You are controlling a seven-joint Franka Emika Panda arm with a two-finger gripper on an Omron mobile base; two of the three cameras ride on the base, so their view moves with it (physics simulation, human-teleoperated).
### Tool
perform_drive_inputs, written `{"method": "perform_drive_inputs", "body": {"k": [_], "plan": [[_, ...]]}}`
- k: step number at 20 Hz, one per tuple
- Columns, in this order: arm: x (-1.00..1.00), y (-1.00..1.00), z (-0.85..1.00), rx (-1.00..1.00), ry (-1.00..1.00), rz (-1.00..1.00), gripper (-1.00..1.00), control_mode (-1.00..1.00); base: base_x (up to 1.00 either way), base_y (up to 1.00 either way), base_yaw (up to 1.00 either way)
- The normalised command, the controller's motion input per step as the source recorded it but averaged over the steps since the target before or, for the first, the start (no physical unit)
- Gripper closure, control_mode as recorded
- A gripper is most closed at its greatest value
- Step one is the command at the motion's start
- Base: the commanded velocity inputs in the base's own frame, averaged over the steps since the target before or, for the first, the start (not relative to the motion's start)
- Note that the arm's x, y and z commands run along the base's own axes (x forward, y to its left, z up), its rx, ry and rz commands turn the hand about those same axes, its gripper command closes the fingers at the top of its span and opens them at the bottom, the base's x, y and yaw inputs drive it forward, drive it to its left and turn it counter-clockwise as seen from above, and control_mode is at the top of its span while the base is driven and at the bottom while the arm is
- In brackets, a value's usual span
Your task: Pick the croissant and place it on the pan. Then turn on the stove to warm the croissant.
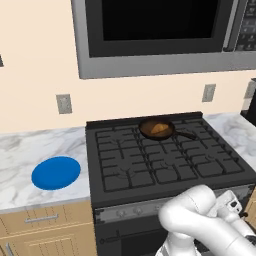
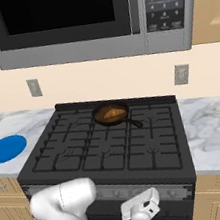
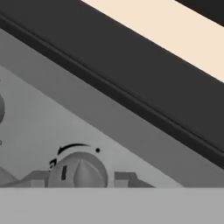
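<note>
The croissant (image 1: 159,129) (image 2: 113,113) lies inside the small dark pan (image 1: 145,131) (image 2: 98,118), which stands on the back middle grate of the black stove (image 1: 150,167) (image 2: 108,150). In the hand view my gripper (image 3: 79,177) is down at the stove's silver front strip. Its two fingertips (image 3: 36,180) sit tight on either side of a round grey knob (image 3: 78,170), so it is shut on that knob. The base views show my hand (image 1: 229,201) (image 2: 142,208) low against the stove's front edge.
A flat blue plate (image 1: 56,172) (image 2: 6,148) rests on the marble counter left of the stove. A steel microwave (image 1: 160,30) (image 2: 87,19) hangs above the range. More marble counter (image 2: 212,130) runs to the right.
</note>
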Motion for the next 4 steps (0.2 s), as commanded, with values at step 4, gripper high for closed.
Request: {"method": "perform_drive_inputs", "body": {"k": [4], "plan": [[0.00,0.00,-0.02,-0.95,-0.31,0.51,1.00,-1.00,0.00,0.00,0.00]]}}
